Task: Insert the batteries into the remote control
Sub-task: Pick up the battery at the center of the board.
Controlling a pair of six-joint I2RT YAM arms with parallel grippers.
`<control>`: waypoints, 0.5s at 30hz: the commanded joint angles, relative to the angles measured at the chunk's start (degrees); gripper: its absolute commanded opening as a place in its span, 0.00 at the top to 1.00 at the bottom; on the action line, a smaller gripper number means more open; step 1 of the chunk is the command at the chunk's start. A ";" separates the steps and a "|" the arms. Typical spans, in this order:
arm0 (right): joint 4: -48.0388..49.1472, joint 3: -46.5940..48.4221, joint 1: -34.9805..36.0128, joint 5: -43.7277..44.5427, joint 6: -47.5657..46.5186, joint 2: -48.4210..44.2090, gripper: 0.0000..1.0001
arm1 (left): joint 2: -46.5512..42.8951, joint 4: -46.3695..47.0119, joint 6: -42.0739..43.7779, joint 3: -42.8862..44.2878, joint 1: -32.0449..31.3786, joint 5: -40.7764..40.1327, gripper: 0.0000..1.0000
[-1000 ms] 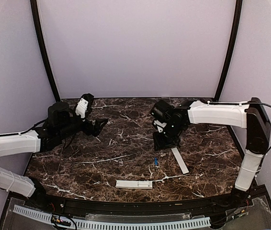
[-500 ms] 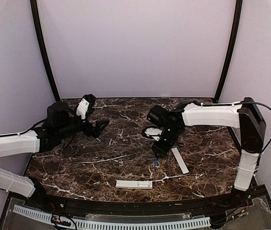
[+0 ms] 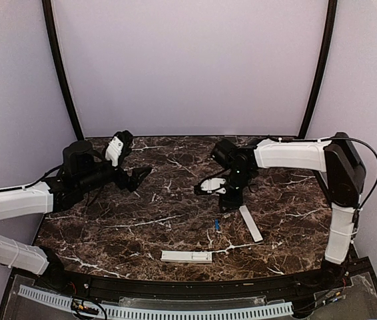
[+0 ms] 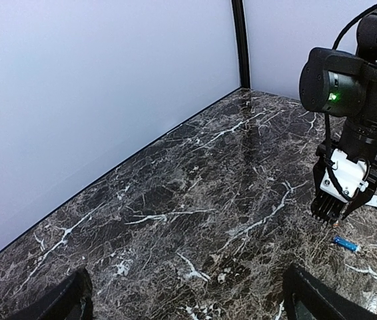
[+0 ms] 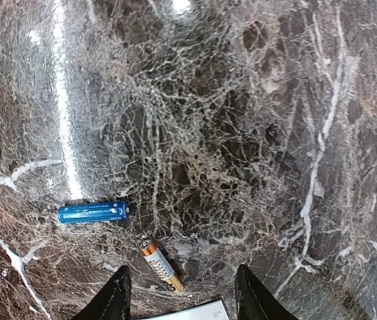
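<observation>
Dark brown marble-look surface [image 3: 142, 227] with white veins, glossy, boxed in by plain pale lilac walls [image 3: 188, 67] and two black curved poles [image 3: 58, 67] at the back corners. Only writing is small print on the blue battery [image 5: 93, 212], too small to read. That battery lies flat mid-surface. The second battery [image 5: 162, 267], silver with a copper end, lies just beside it, not touching. Remote control [image 3: 186, 256] lies crosswise near the front edge, apart from both. Cover strip [image 3: 250, 223] lies diagonal, right of the batteries. Right arm reaches in from the right, forearm level, wrist bent down. Right gripper [image 5: 180, 283] points at the surface above the batteries, fingers apart, nothing held. Left arm stretches in from the left. Left gripper [image 3: 128, 162] is held off the surface, aimed toward the centre, fingers wide apart, empty.
</observation>
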 commanded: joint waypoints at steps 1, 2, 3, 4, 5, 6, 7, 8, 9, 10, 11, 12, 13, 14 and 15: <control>-3.27 2.16 -0.83 -3.93 -3.77 2.73 0.50 | -0.95 0.29 1.53 -0.58 0.30 0.26 0.01; -3.06 2.16 -0.83 -4.07 -4.00 2.95 0.50 | -0.80 0.31 1.70 -0.56 0.32 0.39 0.01; -2.88 1.94 -0.96 -3.97 -4.19 3.10 0.50 | -0.75 0.26 1.74 -0.43 0.33 0.47 0.01; -2.51 1.52 -1.03 -3.64 -4.24 3.36 0.50 | -0.61 0.25 1.88 -0.40 0.33 0.57 0.01; -2.20 1.05 -1.44 -3.48 -4.24 3.60 0.51 | -0.58 0.18 1.92 -0.37 0.33 0.61 0.01; -2.01 0.48 -1.71 -3.62 -4.18 3.94 0.53 | -0.55 0.16 2.12 -0.36 0.33 0.54 0.01; -1.91 0.07 -1.97 -3.64 -3.98 4.25 0.55 | -0.54 0.20 2.17 -0.36 0.33 0.50 0.01; -1.78 -0.24 -2.14 -3.48 -3.83 4.60 0.60 | -0.43 0.22 2.32 -0.38 0.33 0.43 0.01; -1.51 -0.66 -2.15 -2.97 -3.62 4.89 0.63 | -0.35 0.24 2.35 -0.37 0.33 0.40 0.01; -1.05 -1.14 -2.19 -2.43 -3.55 5.01 0.65 | -0.20 0.24 2.37 -0.36 0.33 0.40 0.01; -0.60 -1.67 -2.30 -2.10 -3.61 4.97 0.67 | -0.15 0.24 2.37 -0.32 0.33 0.39 0.01; -0.28 -2.07 -2.44 -2.13 -3.70 4.86 0.69 | 0.06 0.24 2.38 -0.24 0.33 0.38 0.01; -0.07 -2.43 -2.56 -2.08 -3.84 4.88 0.71 | 0.12 0.28 2.37 -0.21 0.33 0.42 0.01; 0.08 -2.59 -2.51 -1.97 -3.89 4.88 0.72 | 0.22 0.31 2.43 -0.19 0.33 0.45 0.01; -0.04 -2.62 -2.50 -2.08 -3.89 4.95 0.72 | 0.29 0.32 2.47 -0.19 0.40 0.50 0.01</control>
